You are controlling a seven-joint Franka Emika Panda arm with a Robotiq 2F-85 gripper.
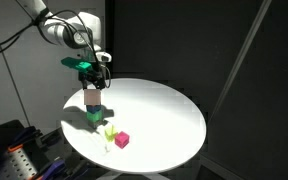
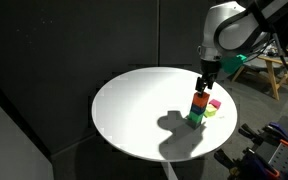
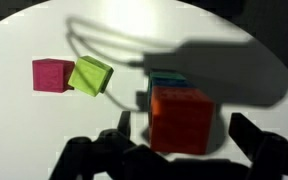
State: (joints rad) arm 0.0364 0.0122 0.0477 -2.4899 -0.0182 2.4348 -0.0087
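A small stack stands on the round white table (image 1: 164,110): an orange block (image 3: 180,118) on top of a blue block on top of a green block (image 1: 94,118). The stack also shows in an exterior view (image 2: 198,104). My gripper (image 3: 184,138) hangs directly over the stack, just above it in both exterior views (image 1: 96,80) (image 2: 205,80). In the wrist view its two fingers flank the orange block with a gap on each side, so it is open and holds nothing.
A magenta block (image 3: 51,74) and a lime block (image 3: 90,75) lie touching on the table beside the stack, near the rim (image 1: 122,140) (image 1: 110,132). Dark curtains surround the table. Equipment stands by the table's edge (image 2: 274,135).
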